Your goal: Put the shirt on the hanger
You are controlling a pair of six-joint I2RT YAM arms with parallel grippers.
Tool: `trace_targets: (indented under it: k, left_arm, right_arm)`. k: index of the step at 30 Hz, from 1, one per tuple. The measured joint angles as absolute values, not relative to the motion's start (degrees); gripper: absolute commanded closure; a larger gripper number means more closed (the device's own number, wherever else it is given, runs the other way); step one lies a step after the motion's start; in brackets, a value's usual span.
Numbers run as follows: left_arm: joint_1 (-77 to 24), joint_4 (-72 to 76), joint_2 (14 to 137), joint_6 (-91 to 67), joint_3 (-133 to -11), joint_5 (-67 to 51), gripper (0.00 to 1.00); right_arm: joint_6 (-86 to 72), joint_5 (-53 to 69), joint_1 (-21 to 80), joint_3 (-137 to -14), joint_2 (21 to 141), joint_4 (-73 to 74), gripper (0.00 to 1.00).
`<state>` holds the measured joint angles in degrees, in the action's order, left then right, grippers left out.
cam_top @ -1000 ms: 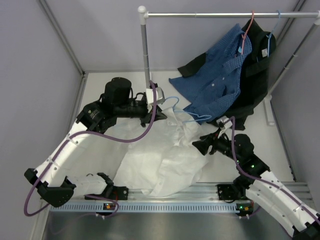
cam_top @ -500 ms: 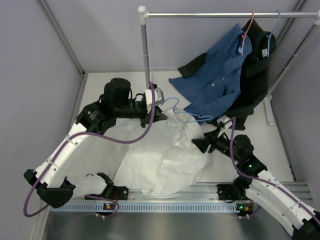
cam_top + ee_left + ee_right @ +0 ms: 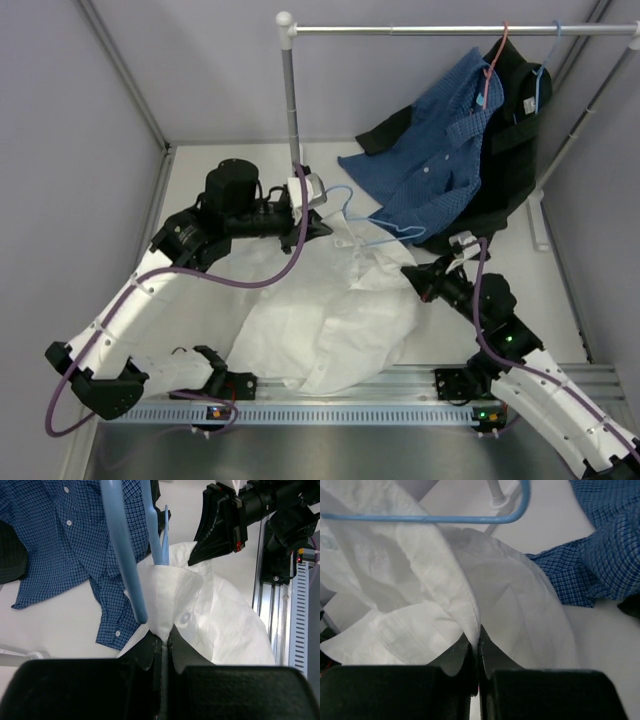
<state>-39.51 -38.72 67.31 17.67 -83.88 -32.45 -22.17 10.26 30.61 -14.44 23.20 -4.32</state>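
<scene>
Since a second ago the right gripper [image 3: 418, 282] has drawn back toward the right edge and slightly farther from the near edge, pulling the shirt [image 3: 330, 320] tauter between the two arms. Its jaws are pinched tight on a fold of the white cloth. The left gripper [image 3: 162, 642] is likewise clamped narrow on a fold near the collar, by a white button, just beside the hanger [image 3: 420, 518], whose light-blue wire runs into the cloth there.

A faint bluish mark on the cloth at the left edge of the right wrist view is too blurred to read.

Counted, there are three garments. The white shirt is spread from the middle of the table [image 3: 560, 300] to its near edge. A blue checked shirt [image 3: 430, 160] and a black garment [image 3: 510, 170] hang at the far right corner. There are also three hangers: the light-blue one, a red hanger [image 3: 492, 70] and a blue hanger [image 3: 543, 75], the last two hooked on the one rail [image 3: 440, 30].
</scene>
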Motion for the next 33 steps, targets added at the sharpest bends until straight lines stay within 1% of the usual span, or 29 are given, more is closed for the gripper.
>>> trace_targets:
  k: [3,9,17,22,24,27,30,33]
  left_arm:
    - [-39.53,-38.30,66.13,17.76,-82.30,-32.29,1.00]
    - [-39.53,-37.47,62.22,18.31,-77.71,-30.76,1.00]
    - [-39.64,-36.36,58.89,20.12,-71.77,-28.38,1.00]
    - [-39.66,-35.99,59.64,20.18,-71.64,-26.06,1.00]
    - [-39.64,-36.05,61.21,18.81,-72.71,-24.18,1.00]
    - [-39.66,-35.92,66.06,13.61,-77.21,-19.14,1.00]
    - [-39.68,-33.47,69.36,6.81,-79.94,-14.09,1.00]
    - [-39.68,-30.04,69.54,0.30,-79.90,-12.36,1.00]
  right_arm:
    - [-21.80,5.02,30.44,-18.76,26.24,2.00,1.00]
    - [-20.78,-4.40,28.16,-32.82,34.02,12.82,1.00]
    - [-19.11,-7.99,24.47,-49.08,41.45,22.90,1.00]
    - [-16.88,-7.18,24.16,-54.89,44.77,27.51,1.00]
    - [-16.73,-5.08,23.94,-56.21,44.93,28.38,1.00]
    - [-19.25,1.52,23.75,-55.64,43.11,27.70,1.00]
    - [-24.95,8.69,25.15,-49.21,38.37,22.15,1.00]
    - [-29.36,11.97,30.89,-42.22,35.81,17.06,1.00]
